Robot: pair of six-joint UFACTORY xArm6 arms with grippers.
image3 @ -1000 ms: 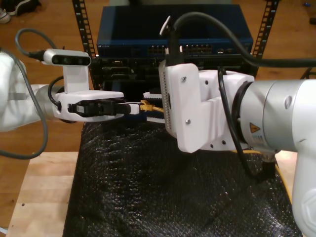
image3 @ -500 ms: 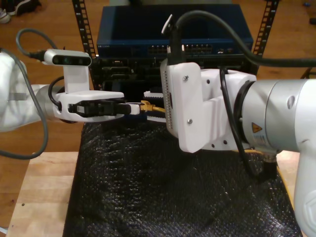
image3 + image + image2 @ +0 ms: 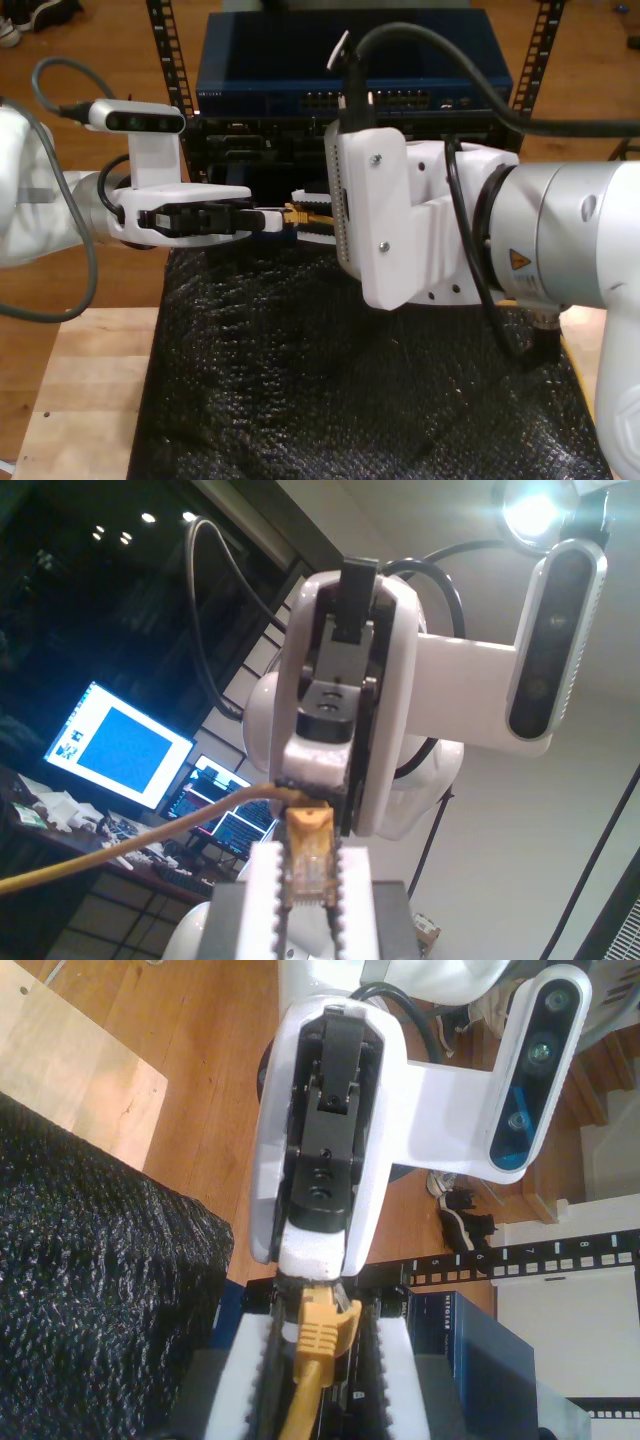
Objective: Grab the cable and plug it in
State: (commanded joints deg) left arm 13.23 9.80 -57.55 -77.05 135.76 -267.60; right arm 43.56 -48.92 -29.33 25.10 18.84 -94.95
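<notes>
Cable plug (image 3: pixel 306 878) clenched in my first hand (image 3: pixel 304 852); my second hand (image 3: pixel 320 1318) released, flanking yellow boot (image 3: pixel 318 1345).

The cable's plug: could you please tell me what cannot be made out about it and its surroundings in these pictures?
- Exterior view: the plug is partly hidden by the gripping fingers.
- Exterior view: the switch ports are too small and dim to tell which are free.
- First wrist view: the cable is cut off by the picture's edge, so its far end is unseen.
- Second wrist view: the plug's tip is hidden under the opposite hand.
</notes>
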